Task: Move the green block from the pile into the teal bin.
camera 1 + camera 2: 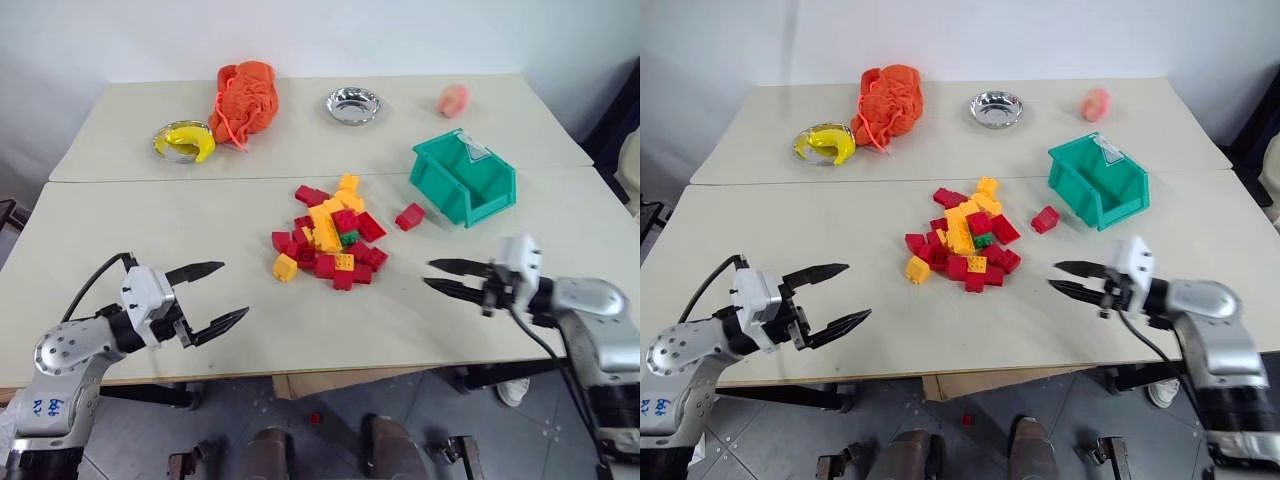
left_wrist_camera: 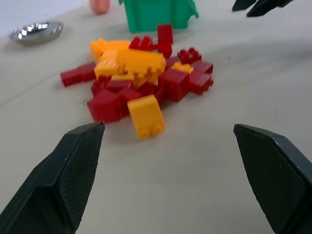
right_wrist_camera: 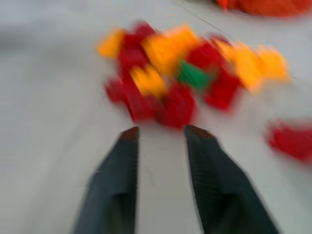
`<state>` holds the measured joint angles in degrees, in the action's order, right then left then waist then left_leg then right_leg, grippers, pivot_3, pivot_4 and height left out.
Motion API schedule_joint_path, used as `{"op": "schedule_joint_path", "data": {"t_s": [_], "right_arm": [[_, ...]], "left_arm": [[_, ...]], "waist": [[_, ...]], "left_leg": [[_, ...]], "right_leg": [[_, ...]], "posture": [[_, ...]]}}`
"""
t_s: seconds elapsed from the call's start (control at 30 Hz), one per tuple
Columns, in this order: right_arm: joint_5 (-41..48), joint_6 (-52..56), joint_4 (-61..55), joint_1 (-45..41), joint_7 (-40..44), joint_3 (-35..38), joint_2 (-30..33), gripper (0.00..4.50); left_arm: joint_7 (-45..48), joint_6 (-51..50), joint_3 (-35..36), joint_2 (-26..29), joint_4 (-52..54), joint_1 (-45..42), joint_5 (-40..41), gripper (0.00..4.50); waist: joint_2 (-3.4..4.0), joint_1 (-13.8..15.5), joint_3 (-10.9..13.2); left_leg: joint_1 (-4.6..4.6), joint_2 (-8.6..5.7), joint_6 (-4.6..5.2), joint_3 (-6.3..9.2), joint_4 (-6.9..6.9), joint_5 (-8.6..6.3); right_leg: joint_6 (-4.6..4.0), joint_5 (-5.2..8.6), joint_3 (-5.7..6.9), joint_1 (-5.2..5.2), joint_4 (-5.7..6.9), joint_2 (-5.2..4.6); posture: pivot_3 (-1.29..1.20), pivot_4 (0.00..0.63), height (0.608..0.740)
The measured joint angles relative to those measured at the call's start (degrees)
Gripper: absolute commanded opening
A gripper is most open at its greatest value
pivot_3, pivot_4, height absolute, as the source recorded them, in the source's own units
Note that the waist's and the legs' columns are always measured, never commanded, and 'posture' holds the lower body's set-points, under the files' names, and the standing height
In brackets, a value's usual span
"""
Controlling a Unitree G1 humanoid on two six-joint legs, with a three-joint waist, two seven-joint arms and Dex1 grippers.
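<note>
We see the green block [image 1: 349, 238] still in the pile [image 1: 330, 240], on its right side, wedged among red and yellow bricks near the middle of the desk [image 1: 150, 230]. Only part of it shows, so we judge that nothing has been picked yet and the task stands at its approach.

The right gripper [image 1: 434, 277] hangs low over the desk, just right of the pile, pointing at it. Its 2 fingers stand a narrow gap apart with nothing between them. We judge that slim opening suits a single brick: it can slip in beside the green one without knocking the neighbours about.

The left gripper [image 1: 225, 292] sits left of the pile, nearer the front edge, jaws spread wide and empty. It too faces the bricks but is apart from them; we take it as waiting, or ready to steady the heap.

The bin [image 1: 462, 177] rests toward the right edge, beyond and right of the pile, its long side turned toward the bricks. 1 red brick [image 1: 409, 216] lies between pile and bin. That placing makes the right arm the natural carrier, with a short lift across.

The crowding around the green block is the risk: red bricks touch it.
</note>
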<state>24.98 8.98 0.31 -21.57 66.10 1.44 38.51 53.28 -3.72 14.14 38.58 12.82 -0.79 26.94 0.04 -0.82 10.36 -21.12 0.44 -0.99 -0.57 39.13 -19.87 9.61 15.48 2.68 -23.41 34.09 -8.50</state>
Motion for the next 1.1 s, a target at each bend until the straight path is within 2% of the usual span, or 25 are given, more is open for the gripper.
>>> {"op": "schedule_joint_path", "data": {"t_s": [0.03,0.17,0.23,0.37,0.43,0.63,0.8,1.0,1.1], "right_arm": [[-0.5,2.6,-1.0,-2.7,-1.3,-2.7,-2.1,0.04],[-4.8,10.2,0.6,-11.1,-6.2,-10.4,-8.1,0.01],[-8.0,11.5,5.2,-16.1,-9.8,-12.8,-12.8,0.01],[-10.2,13.1,14.1,-23.6,-14.4,-14.5,-21.4,0.01],[-12.1,11.6,22.3,-28.0,-18.0,-14.5,-24.0,0.01],[-19.2,2.3,43.5,-37.3,-30.2,-11.3,-23.7,0.01],[-23.0,-3.2,53.3,-40.3,-33.1,-9.9,-22.4,0.01],[-24.0,-5.3,52.7,-39.2,-28.5,-9.8,-21.9,0.01],[-22.1,-2.3,42.3,-33.5,-20.5,-10.1,-20.1,0.01]], "left_arm": [[0.2,0.2,-0.3,0.0,-0.3,-0.6,-0.1,4.50],[0.6,0.6,-1.7,-0.6,-1.8,-1.7,-0.3,4.50],[0.4,0.7,-1.8,-1.0,-2.3,-1.8,-0.4,4.50],[-0.2,0.7,-2.1,-1.7,-2.0,-1.9,-0.4,4.50],[-0.8,0.8,-1.9,-1.9,-1.8,-1.3,-0.5,4.50],[-3.7,1.4,-1.1,-3.0,-1.1,1.3,-1.1,4.50],[-4.6,1.9,-1.2,-3.8,-1.0,1.5,-1.7,4.50],[-5.1,2.0,-1.5,-4.0,-1.0,0.9,-2.3,4.50],[-5.1,2.1,-1.7,-4.2,-1.0,0.6,-2.3,4.50]], "waist": [[0.00,0.0,0.0],[0.00,0.1,0.0],[0.00,0.0,0.0],[0.00,-0.3,0.0],[0.00,-0.7,0.0],[0.00,-1.1,0.0],[0.00,-1.6,0.0],[0.00,-2.4,0.0],[0.00,-2.2,0.0]], "left_leg": [[-0.02,0.00,-0.01,0.01,0.00,0.00],[-0.10,-0.04,-0.01,0.02,0.00,-0.03],[-0.11,-0.03,-0.01,0.01,0.00,-0.03],[-0.13,-0.01,-0.03,0.05,-0.01,-0.04],[-0.13,-0.05,-0.03,0.04,-0.01,-0.04],[-0.11,-0.04,-0.06,0.00,-0.08,-0.05],[-0.10,0.02,-0.06,-0.05,-0.08,-0.04],[-0.12,0.03,-0.06,-0.05,-0.10,-0.05],[-0.13,0.05,-0.06,-0.01,-0.11,-0.06]], "right_leg": [[0.00,0.00,0.02,-0.02,0.01,0.00],[-0.01,0.00,0.05,-0.08,0.00,-0.02],[-0.01,-0.01,0.08,-0.09,0.00,-0.02],[-0.04,0.01,0.17,-0.15,0.07,-0.02],[-0.05,0.00,0.19,-0.14,0.08,-0.05],[-0.07,0.01,0.21,-0.19,0.08,-0.06],[-0.08,0.01,0.21,-0.20,0.09,-0.04],[-0.08,0.01,0.22,-0.20,0.07,-0.04],[-0.08,0.01,0.30,-0.19,0.05,-0.04]], "posture": [[0.00,0.150,0.740],[0.00,0.150,0.740],[0.00,0.150,0.740],[0.00,0.150,0.740],[0.00,0.150,0.740],[0.00,0.150,0.740],[0.00,0.150,0.740],[0.00,0.150,0.740],[0.00,0.150,0.740]]}}
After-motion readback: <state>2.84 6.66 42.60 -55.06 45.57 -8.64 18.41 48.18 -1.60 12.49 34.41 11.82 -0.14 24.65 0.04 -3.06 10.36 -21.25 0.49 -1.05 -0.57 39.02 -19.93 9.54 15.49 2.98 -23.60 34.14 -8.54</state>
